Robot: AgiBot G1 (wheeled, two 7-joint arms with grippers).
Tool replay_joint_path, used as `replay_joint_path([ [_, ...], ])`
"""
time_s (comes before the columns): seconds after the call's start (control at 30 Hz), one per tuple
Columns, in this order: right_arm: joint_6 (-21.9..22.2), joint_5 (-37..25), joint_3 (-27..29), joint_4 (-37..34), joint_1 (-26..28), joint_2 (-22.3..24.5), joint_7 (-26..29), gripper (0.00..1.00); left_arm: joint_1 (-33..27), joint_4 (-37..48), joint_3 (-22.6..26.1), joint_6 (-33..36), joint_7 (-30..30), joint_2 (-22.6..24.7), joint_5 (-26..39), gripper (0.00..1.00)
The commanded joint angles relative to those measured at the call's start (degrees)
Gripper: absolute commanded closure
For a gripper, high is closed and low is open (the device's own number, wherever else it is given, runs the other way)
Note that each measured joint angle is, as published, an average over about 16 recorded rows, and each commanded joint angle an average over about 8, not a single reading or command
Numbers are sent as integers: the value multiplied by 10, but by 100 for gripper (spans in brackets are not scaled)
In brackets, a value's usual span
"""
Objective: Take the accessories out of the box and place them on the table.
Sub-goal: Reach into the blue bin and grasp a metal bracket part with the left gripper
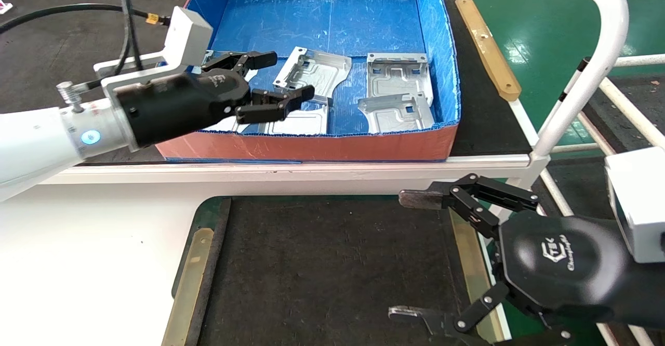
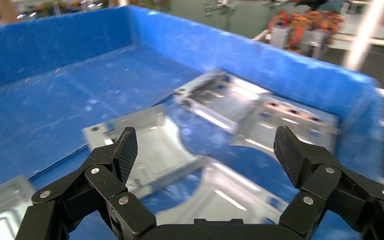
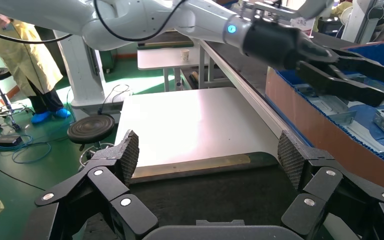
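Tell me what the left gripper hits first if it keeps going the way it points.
Probably the box's right wall: the open left gripper points almost level over the plates, though depth is uncertain.

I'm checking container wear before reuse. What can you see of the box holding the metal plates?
The box is a large, shallow, open-top tray of what looks like corrugated plastic, blue inside and orange-red outside, with scuffed flooring and a slightly wavy top edge. It rests on a black surface beyond the white table edge. Several silver stamped plates lie flat or overlapping on its floor toward the near wall. The open left claw hovers over its near-left part, not visibly touching it.
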Motion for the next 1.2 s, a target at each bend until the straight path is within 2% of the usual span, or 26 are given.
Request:
replay_joint_path([
  [0.03, 0, 0, 0, 0, 0, 0, 0, 0, -12, 24, 4, -12, 1, 14, 8, 0],
  [0.33, 0, 0, 0, 0, 0, 0, 0, 0, -38, 78, 22, -77, -11, 58, 45, 0],
  [0.8, 0, 0, -1, 0, 0, 0, 0, 0, -49, 131, 33, -136, -6, 76, 77, 0],
  [1.13, 0, 1, -1, 0, 0, 0, 0, 0, -65, 185, 38, -148, 13, 92, 88, 0],
  [1.17, 1, 1, -1, 0, 0, 0, 0, 1, -66, 189, 38, -147, 14, 93, 88, 0],
  [1.2, 1, 1, -1, 0, 0, 0, -1, 7, -67, 193, 38, -147, 15, 94, 88, 3],
])
